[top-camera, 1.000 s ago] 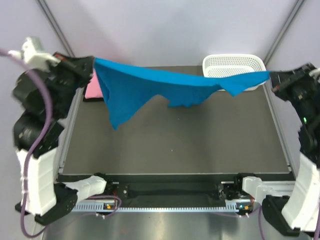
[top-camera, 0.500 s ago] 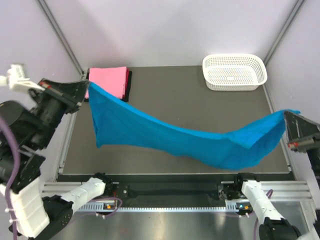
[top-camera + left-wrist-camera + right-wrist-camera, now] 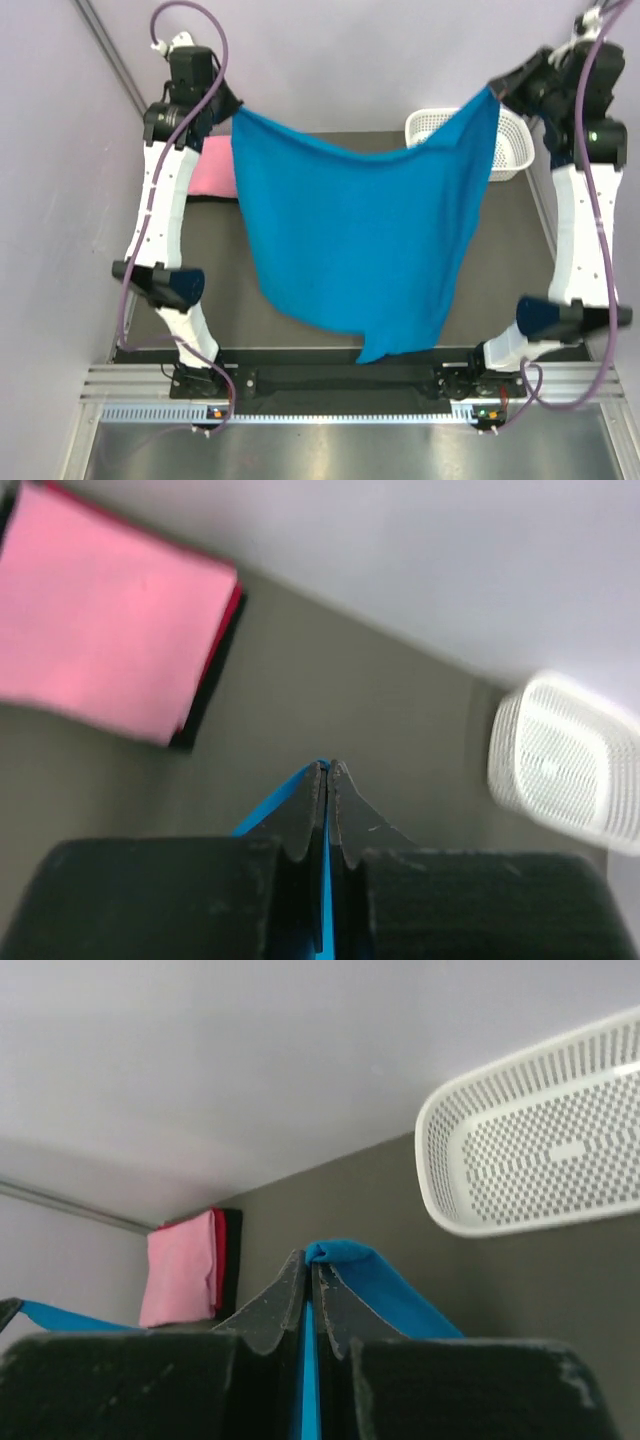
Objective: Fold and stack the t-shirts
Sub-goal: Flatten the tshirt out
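Left claw and right claw are each clamped on a top corner of the turquoise t-shirt. It hangs spread across mid-frame above the bench. The folded pink t-shirt lies upper left.

3 t-shirts, 1 white basket, 2 arms, 1 table

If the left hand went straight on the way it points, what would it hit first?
The left hand probably meets bare table, between the pink t-shirt and the basket; depth unclear.
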### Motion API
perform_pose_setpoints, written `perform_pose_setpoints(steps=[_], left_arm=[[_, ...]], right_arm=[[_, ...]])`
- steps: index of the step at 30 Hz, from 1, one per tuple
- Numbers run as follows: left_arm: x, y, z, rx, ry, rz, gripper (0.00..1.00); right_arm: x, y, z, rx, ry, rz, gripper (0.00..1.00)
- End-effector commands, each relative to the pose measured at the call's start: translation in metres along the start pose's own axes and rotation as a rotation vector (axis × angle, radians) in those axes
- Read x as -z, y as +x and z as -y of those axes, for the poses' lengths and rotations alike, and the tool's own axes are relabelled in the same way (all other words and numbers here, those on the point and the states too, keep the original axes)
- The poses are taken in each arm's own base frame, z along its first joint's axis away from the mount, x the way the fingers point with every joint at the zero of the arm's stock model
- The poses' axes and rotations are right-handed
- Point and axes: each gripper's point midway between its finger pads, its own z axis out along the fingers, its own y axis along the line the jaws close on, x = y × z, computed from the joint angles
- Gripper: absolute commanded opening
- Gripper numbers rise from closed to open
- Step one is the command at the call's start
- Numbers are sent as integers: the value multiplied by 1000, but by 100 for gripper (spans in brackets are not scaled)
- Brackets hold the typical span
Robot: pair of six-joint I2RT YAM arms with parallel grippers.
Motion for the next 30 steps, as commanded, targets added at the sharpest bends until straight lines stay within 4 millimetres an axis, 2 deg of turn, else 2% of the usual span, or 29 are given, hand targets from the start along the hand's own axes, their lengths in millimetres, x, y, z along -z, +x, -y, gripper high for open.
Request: perform_pose_setpoints(steps=[1,2,3,4,5,6,7,8,9,10,11,12,13,14,15,16,17,18,19,20,21,22,23,24,25,26,28,29,30], left_arm=[[31,-114,30,85,149,320,0],[33,-134,25,137,172,358,0],[37,-144,37,156,271,364,0],[50,-155,39,180,315,390,0],[44,-154,32,208,313,380,0],[52,-153,37,202,354,374,0],[80,-159,46,190,407,401,0],[77,-150,43,182,404,373,0],[84,-146,43,172,412,367,0],[107,-146,44,164,432,383,0],[91,-126,34,155,399,325,0],[92,-116,30,149,397,306,0],[109,-110,28,146,410,308,0],[91,-81,17,146,383,228,0],[91,-69,11,145,375,203,0],[107,-61,7,144,383,201,0],[89,-25,-11,150,328,112,0],[104,-15,-18,149,324,110,0],[104,1,-27,148,303,82,0],[90,37,-48,148,246,4,0],[92,56,-62,147,207,-32,0],[106,65,-71,140,194,-23,0],[99,95,-93,125,130,-83,0],[101,111,-111,117,58,-109,0],[110,119,-122,105,34,-104,0],[107,144,-142,94,-30,-150,0],[119,168,-173,97,-123,-143,0],[116,180,-182,100,-157,-168,0],[118,187,-187,105,-169,-168,0]], right_arm=[[18,-105,-69,80,-182,297,0],[17,-117,-77,83,-203,324,0],[23,-135,-92,82,-256,372,0],[30,-141,-99,75,-284,393,0],[39,-153,-105,53,-318,435,0],[51,-152,-104,34,-314,444,0],[60,-152,-103,20,-313,454,0],[73,-156,-109,29,-333,491,0],[89,-146,-106,32,-329,487,0],[97,-140,-106,35,-334,487,0],[101,-134,-102,40,-323,484,0],[110,-118,-94,46,-304,461,0],[110,-107,-87,47,-287,442,0],[111,-95,-79,42,-267,418,0],[110,-66,-60,28,-220,351,0],[108,-47,-49,21,-198,306,0],[106,-25,-36,-4,-165,249,0],[107,11,-16,-25,-125,171,0],[108,42,1,-41,-81,85,0],[111,64,13,-48,-59,35,0],[117,99,34,-65,-16,-20,0],[123,124,47,-86,13,-73,0],[127,145,53,-101,9,-113,0],[134,178,69,-121,30,-163,0],[138,194,77,-134,41,-197,0],[145,217,87,-158,69,-253,0],[158,272,113,-195,126,-363,0],[161,276,116,-199,138,-380,0],[163,294,127,-205,165,-411,0]])
